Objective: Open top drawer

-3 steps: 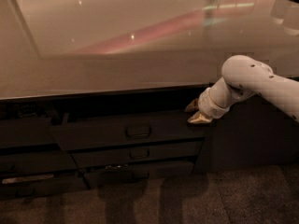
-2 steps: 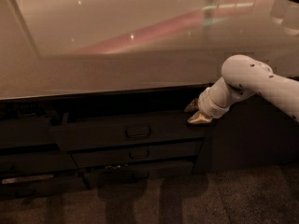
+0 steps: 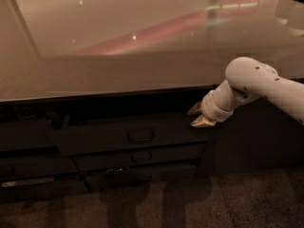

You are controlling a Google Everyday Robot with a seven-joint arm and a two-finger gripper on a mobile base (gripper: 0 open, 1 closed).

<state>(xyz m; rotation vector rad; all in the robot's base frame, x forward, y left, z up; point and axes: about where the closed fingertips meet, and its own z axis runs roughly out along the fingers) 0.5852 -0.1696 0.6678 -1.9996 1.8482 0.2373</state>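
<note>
At the upper right corner of the top drawer [image 3: 95,137], the gripper [image 3: 199,116] rests with fingers [image 3: 203,122] parted, holding nothing; pulling straight outward looks best.

A glossy pale countertop [image 3: 95,75] shows a pinkish streak [image 3: 161,30]. Two narrower dark drawers [image 3: 137,156] sit stacked above the dark carpet [image 3: 228,198].

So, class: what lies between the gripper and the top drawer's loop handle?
Only the bare dark front of the top drawer, seen in the camera view. The gripper sits at its upper right corner, the loop handle at its centre.
</note>
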